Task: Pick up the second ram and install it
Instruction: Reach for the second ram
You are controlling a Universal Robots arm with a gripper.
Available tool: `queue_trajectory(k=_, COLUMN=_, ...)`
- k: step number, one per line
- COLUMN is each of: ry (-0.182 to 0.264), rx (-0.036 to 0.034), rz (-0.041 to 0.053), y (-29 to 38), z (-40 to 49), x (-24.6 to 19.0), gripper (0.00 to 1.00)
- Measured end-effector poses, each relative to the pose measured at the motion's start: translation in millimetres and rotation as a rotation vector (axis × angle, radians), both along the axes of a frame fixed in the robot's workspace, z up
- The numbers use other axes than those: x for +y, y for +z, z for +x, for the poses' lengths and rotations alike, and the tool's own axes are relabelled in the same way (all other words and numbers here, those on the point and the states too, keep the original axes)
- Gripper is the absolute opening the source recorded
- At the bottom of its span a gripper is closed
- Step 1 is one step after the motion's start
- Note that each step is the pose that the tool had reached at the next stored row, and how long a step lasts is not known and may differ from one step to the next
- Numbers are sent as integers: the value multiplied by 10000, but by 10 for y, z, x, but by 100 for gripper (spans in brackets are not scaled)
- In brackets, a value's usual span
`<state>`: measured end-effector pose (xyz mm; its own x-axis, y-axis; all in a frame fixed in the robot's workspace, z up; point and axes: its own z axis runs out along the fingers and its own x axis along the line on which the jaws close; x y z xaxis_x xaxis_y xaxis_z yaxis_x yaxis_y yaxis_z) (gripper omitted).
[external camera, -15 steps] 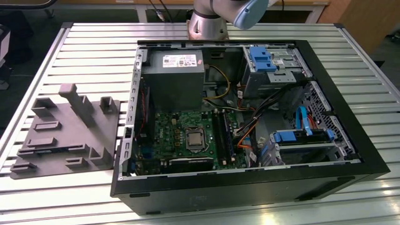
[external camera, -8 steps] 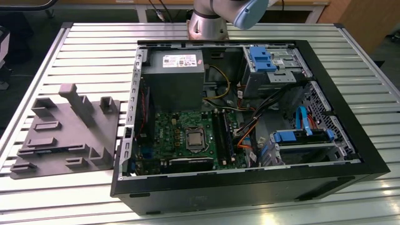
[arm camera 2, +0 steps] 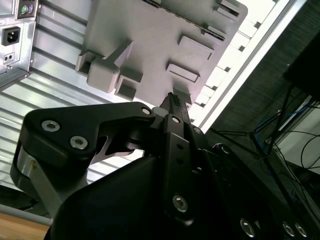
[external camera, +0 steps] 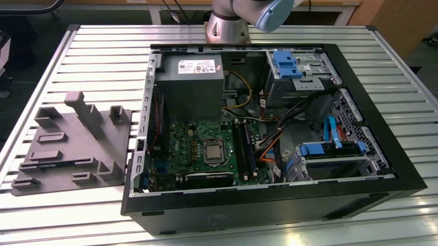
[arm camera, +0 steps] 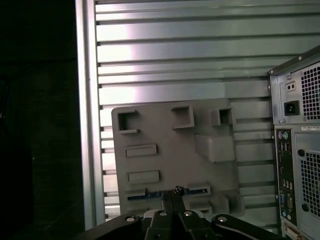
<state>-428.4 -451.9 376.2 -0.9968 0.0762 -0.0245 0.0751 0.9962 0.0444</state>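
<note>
Found the gripper (arm camera: 173,191) hanging well above the grey plastic tray (arm camera: 165,130), over the tray edge carrying the long slot. Saw its fingers (arm camera: 168,202) pressed together in the first wrist view, clenched on nothing. Caught the same fingers side-on in the second wrist view, pointing down at the tray's raised blocks.

Spotted the second ram (arm camera: 146,195) standing on its long edge in the tray: a thin dark strip with a bluish edge, seated between raised blocks, its middle hidden behind the fingertips.

Noted the tray resting flat on the slatted aluminium table (external camera: 102,56). Placed the open computer case (external camera: 274,205) just beside the tray, on the exterior view's right of it. Made out, in the half of the case nearer the tray, the green motherboard (external camera: 184,143) with its square silver chip (external camera: 213,152) and a grey power supply (external camera: 188,87). Saw blue drive brackets (external camera: 285,62) on the side of the case farther from the tray. Marked the robot arm (external camera: 226,25) rising from the table well apart from the tray, past the case.
</note>
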Motion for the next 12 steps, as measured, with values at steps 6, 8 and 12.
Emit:
queue_trajectory(k=6, ry=0, rx=-1, rz=0, y=-22, z=-4, x=-19, gripper=11)
queue_trajectory(k=8, ry=0, rx=0, rz=1, y=-31, z=-5, x=-26, gripper=11)
queue_trajectory(k=12, ry=0, rx=0, rz=0, y=-48, z=-7, x=-40, gripper=11)
